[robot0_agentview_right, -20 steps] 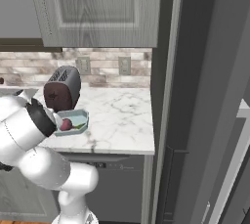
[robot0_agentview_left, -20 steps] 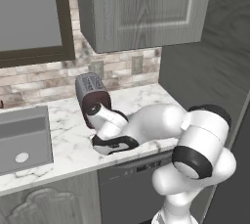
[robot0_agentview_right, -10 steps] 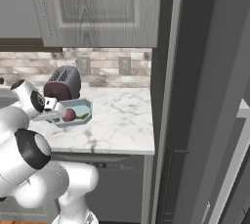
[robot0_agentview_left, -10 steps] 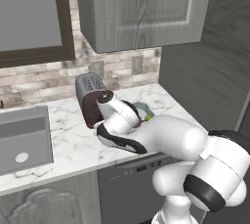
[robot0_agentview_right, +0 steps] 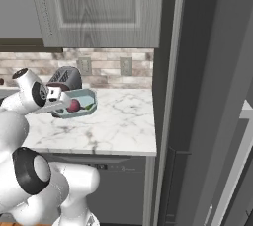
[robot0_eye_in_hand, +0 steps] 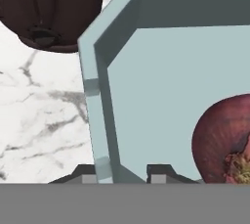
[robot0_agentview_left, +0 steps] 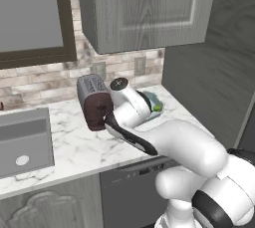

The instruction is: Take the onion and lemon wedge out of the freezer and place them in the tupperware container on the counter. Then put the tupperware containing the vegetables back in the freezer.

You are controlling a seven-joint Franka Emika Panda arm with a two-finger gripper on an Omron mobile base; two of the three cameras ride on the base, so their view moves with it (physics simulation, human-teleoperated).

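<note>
My gripper [robot0_eye_in_hand: 122,175] is shut on the side wall of the pale teal tupperware container [robot0_eye_in_hand: 161,86], one fingertip inside and one outside. The dark red onion [robot0_eye_in_hand: 222,140] lies inside it. In the right base view my gripper [robot0_agentview_right: 58,104] holds the tupperware container [robot0_agentview_right: 84,113] a little above the counter [robot0_agentview_right: 118,126], with the onion [robot0_agentview_right: 74,105] and the small greenish lemon wedge [robot0_agentview_right: 89,106] in it. From the left base the hand hides most of the tupperware container [robot0_agentview_left: 151,96]; the lemon wedge [robot0_agentview_left: 157,107] peeks out. The dark freezer [robot0_agentview_right: 202,82] stands to the right.
A dark red toaster [robot0_agentview_left: 93,102] stands just behind and left of the container, close to the hand. A sink [robot0_agentview_left: 22,142] lies at the far left. Grey wall cabinets [robot0_agentview_right: 99,8] hang overhead. The counter's right end meets the freezer side.
The arm has swung up and its hand has turned. The container, still gripped, has risen slightly off the counter with the onion inside.
</note>
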